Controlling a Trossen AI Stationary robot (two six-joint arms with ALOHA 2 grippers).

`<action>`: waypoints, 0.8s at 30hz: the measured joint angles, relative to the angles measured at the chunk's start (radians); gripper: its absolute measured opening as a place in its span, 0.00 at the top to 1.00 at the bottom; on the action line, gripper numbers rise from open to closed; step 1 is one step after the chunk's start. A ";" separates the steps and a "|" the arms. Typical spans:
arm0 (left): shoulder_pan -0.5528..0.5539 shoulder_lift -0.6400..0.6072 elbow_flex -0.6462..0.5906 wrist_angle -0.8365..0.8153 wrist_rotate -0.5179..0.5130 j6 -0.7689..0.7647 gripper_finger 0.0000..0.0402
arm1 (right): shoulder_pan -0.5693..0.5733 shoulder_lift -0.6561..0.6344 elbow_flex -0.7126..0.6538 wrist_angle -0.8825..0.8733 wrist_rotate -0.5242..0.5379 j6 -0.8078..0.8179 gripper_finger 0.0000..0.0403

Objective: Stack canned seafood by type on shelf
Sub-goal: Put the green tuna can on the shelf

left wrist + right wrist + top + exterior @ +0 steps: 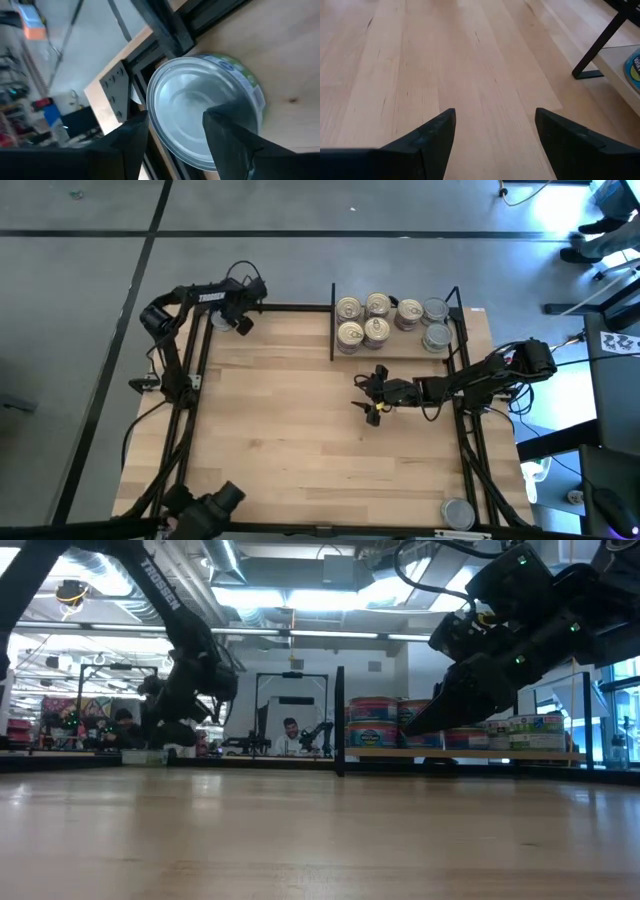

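A grey-lidded tin (200, 95) stands upright on the table by the black frame at the far left corner (220, 321). My left gripper (175, 117) hovers just short of it, open, one finger by the rim and the other over the lid; I see no touch. The shelf (400, 352) at the far right holds gold-lidded tins (362, 319) beside its black divider (332, 320) and grey-lidded tins (435, 323) toward the right. In the low view they stand two high (375, 725). My right gripper (372, 395) hangs open over bare wood in front of the shelf (495, 120).
Another grey-lidded tin (458, 513) sits at the near right corner. Black frame bars (190, 370) run along the table's left and right sides. Bare wood spreads over the middle (290, 420). A person (290, 730) sits in the room beyond the far edge.
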 joint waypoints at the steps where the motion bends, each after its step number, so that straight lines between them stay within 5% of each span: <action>1: -0.005 0.011 0.001 -0.001 -0.007 0.005 0.52 | 0.000 0.000 0.000 0.000 0.000 0.000 0.32; 10: -0.100 0.030 0.003 -0.021 -0.017 0.051 0.52 | 0.000 0.000 0.000 0.007 0.000 -0.005 0.32; 24: -0.438 -0.068 0.006 -0.052 0.375 -0.032 0.52 | 0.000 0.000 0.000 0.007 0.000 -0.009 0.32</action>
